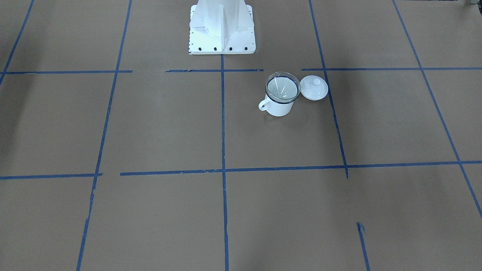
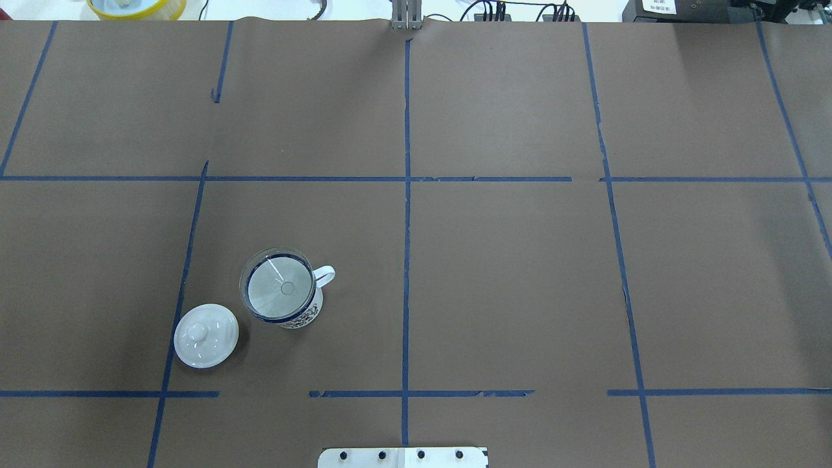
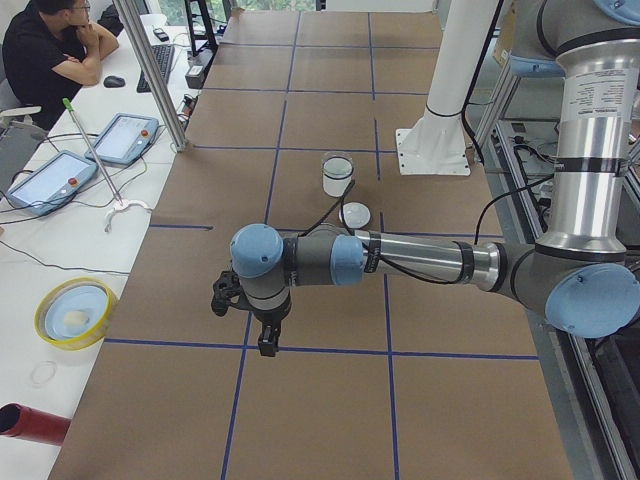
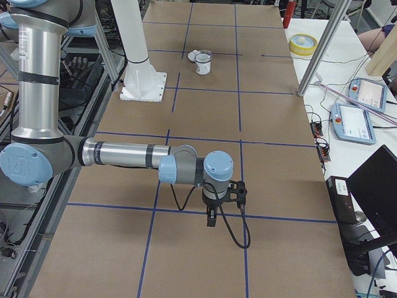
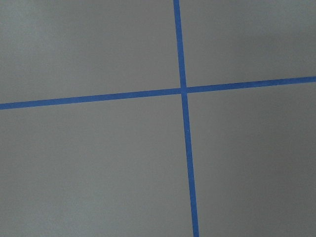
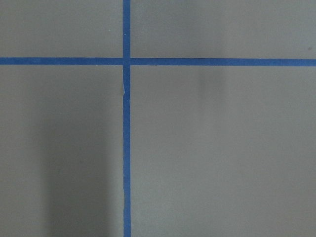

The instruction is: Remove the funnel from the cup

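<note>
Funnel (image 2: 281,286) sits in the cup (image 2: 302,317) on the robot's left side, white lid (image 2: 207,335) just beside; nothing lifted, the whole job's ahead; only the side views catch the left gripper (image 3: 267,343) and right gripper (image 4: 211,220), hovering well away; spread or pressed together, I cannot tell; wrist cameras show just blue tape (image 5: 183,90).

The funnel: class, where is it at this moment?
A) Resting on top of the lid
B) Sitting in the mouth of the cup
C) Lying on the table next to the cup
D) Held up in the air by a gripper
B: the clear funnel sits in the rim of the cup, while the lid lies on the table beside it.
</note>
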You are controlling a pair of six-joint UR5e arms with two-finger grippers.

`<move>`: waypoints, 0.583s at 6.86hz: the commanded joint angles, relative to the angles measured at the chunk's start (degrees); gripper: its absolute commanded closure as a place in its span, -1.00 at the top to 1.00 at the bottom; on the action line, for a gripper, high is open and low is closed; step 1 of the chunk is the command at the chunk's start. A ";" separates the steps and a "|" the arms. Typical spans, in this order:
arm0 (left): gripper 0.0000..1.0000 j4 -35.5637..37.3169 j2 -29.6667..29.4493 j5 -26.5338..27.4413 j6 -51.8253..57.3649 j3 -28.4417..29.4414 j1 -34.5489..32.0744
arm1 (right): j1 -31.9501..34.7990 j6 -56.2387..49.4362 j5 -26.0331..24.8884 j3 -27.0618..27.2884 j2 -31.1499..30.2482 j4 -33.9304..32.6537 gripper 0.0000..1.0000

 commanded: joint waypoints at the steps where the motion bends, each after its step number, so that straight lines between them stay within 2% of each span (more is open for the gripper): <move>1: 1.00 -0.03 0.44 -0.04 0.24 -0.29 0.00 | 0.00 0.00 0.00 -0.05 0.00 0.00 1.00; 4: 1.00 -0.64 0.71 0.32 -0.19 -0.20 -0.09 | 0.00 0.00 0.00 0.04 0.00 0.00 1.00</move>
